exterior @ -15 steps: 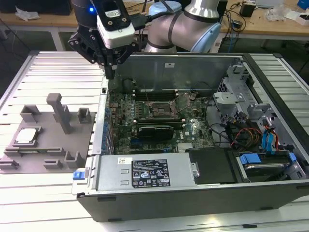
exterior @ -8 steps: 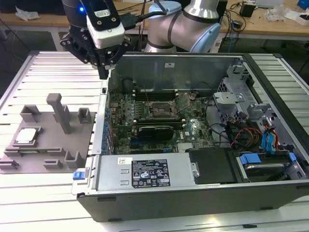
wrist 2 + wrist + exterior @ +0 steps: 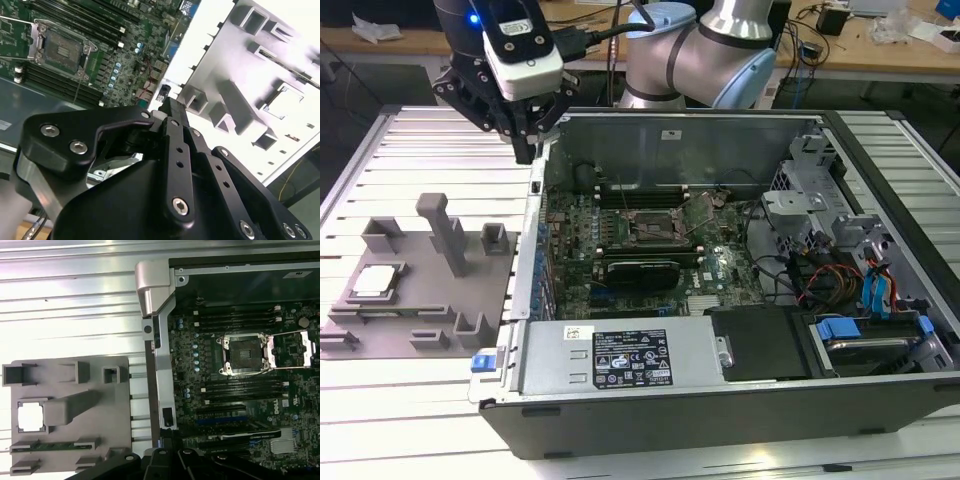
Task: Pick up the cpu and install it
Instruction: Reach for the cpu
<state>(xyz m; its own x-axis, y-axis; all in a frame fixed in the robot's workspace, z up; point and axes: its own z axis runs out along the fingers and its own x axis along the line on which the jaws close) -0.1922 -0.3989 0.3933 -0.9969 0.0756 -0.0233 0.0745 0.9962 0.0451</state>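
- In the exterior view you see the tool (image 3: 527, 150) hanging over the bench (image 3: 440, 160), just outside the wall of the open computer case (image 3: 720, 120) on the exterior view's left. You can tell that it is shut.
- The cpu (image 3: 373, 282) lies flat in its pocket on the grey holder plate (image 3: 430, 290), well apart from the tool and nearer the camera. The tool therefore does not have it.
- Inside the case, the socket (image 3: 655, 232) on the green motherboard (image 3: 720, 265) looks open, with no chip in it.
- In the second wrist view the tool (image 3: 170, 102) points at the gap between the motherboard (image 3: 130, 55) and the holder plate (image 3: 240, 75). The socket (image 3: 62, 50) shows bare.
- In the first wrist view the cpu (image 3: 30, 417) shows as a pale square in the holder plate (image 3: 115, 410), with the socket (image 3: 245, 354) far across from it. The tool (image 3: 167, 460) sits between the two.
- By my reading, you are in the approach to the pick, and nothing is grasped or installed yet. The pick calls for bringing the tool square over the chip, opened just past its edges, and lowered without tilting.
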